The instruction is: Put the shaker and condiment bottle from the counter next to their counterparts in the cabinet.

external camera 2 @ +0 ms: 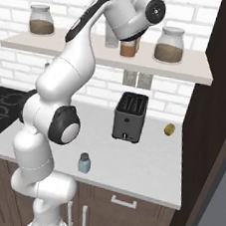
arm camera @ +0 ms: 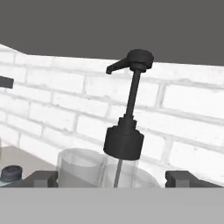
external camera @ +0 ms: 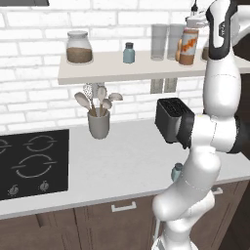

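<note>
My jaws stand wide apart on each side of the condiment bottle [arm camera: 124, 144], which now sits on the cabinet [external camera: 112, 68] by the clear glasses [external camera: 159, 41]. I think I should pull straight back and not bump its pump. The shaker [external camera 2: 84, 162] waits on the counter [external camera 2: 144, 164].

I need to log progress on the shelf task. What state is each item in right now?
condiment bottle: upright on the cabinet, between open jaws
gripper: open, not gripping
shaker: upright on the counter
twin shaker: upright on the cabinet
</note>
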